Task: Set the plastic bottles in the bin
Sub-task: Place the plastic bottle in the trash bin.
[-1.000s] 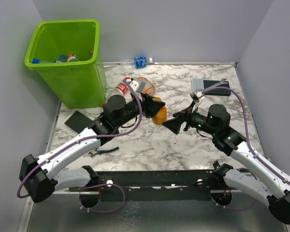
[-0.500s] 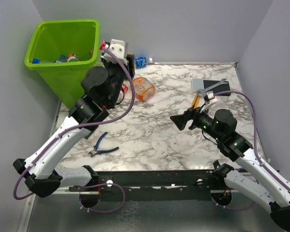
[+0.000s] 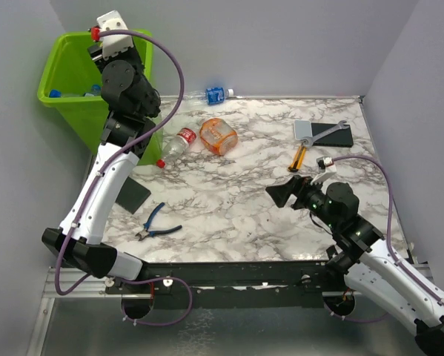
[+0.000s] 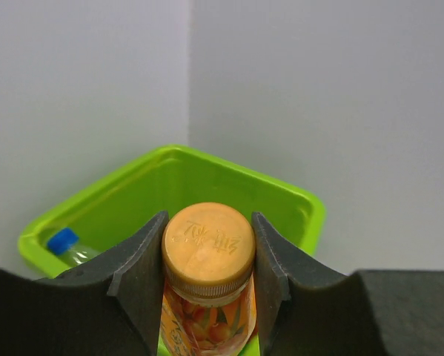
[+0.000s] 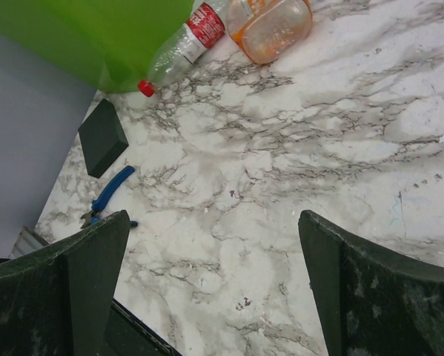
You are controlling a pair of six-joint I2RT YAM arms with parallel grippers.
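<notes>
Though cropped, bottle (image 4: 207,256) in left gripper (image 4: 207,226)

Bright, even, diffuse light fills all three views, leaving only faint soft shadows on the marble table (image 3: 236,200) at the foot of the lime-green bin (image 3: 81,115). From the left wrist the orange bottle (image 4: 208,245) before the bin is sharp, the left gripper's fingers (image 4: 136,274) beside it dark and soft. From the right wrist the marble below the bin is crisp, the right gripper's fingers (image 5: 66,282) blurred.
</notes>
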